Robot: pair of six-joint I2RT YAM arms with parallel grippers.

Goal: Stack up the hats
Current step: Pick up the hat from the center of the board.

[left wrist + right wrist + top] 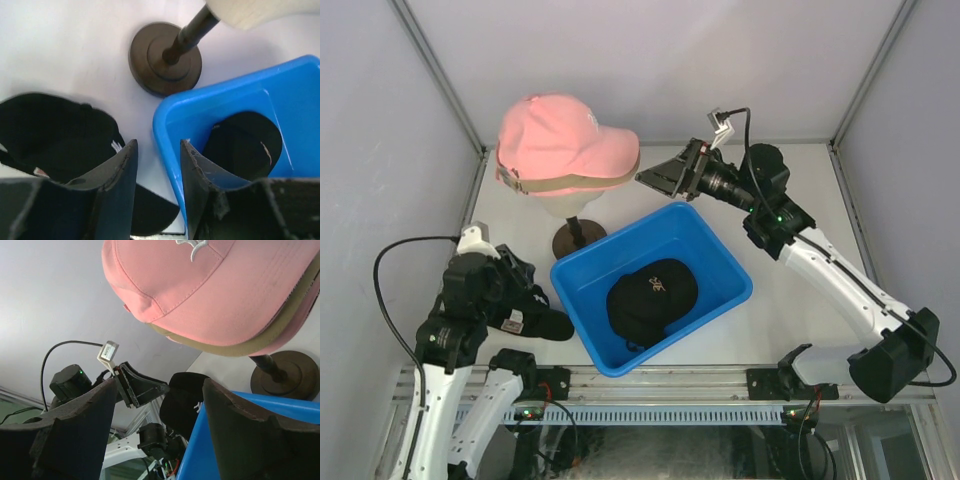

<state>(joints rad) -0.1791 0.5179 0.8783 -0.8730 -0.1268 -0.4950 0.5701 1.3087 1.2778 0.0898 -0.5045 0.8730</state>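
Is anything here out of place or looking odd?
Nothing looks damaged. The pink cap sits over a tan cap on the mannequin head. Two hats lie apart from that stack: the orange-marked black cap in the blue bin, and a second black cap on the table by the left gripper.

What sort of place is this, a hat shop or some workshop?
Probably a robot test booth, not a shop: two white-and-black robot arms bolted to a white table, plain grey walls in a metal frame, and a pink fabric baseball cap on a beige mannequin head.
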